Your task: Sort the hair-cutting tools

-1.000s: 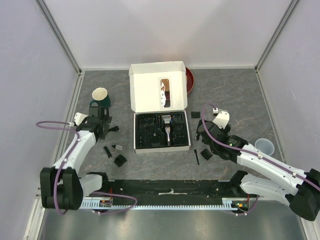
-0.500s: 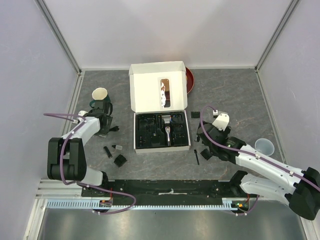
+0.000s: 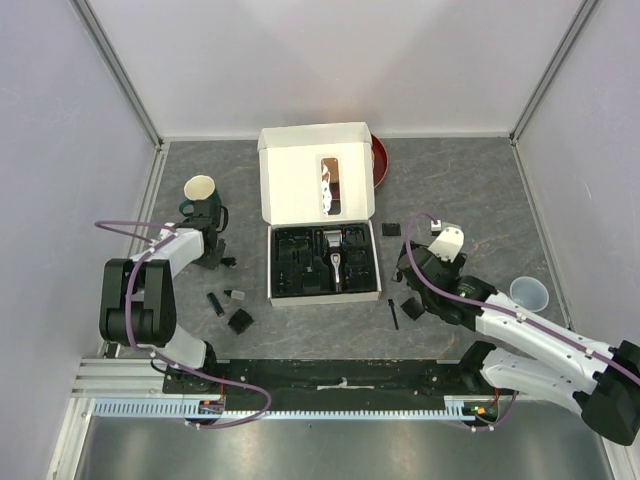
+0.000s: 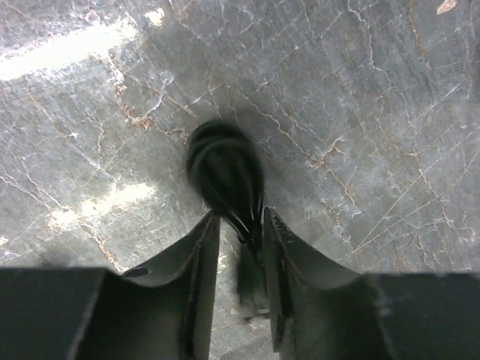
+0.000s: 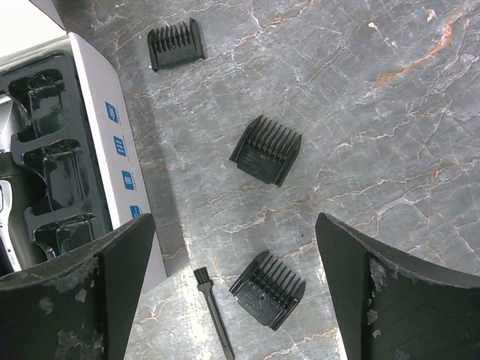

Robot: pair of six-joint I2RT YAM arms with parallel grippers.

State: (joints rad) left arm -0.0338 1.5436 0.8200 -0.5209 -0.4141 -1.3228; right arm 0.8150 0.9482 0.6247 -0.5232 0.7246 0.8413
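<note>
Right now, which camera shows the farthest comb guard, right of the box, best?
The right wrist view: the comb guard lies whole there, with its teeth distinct. The top view shows it only as a small dark square beside the box. The left wrist view misses it.

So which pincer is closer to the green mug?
Left. The left pincer is right beside the green mug, around the black cable. The right pincer is far across the white box, above comb guards.
</note>
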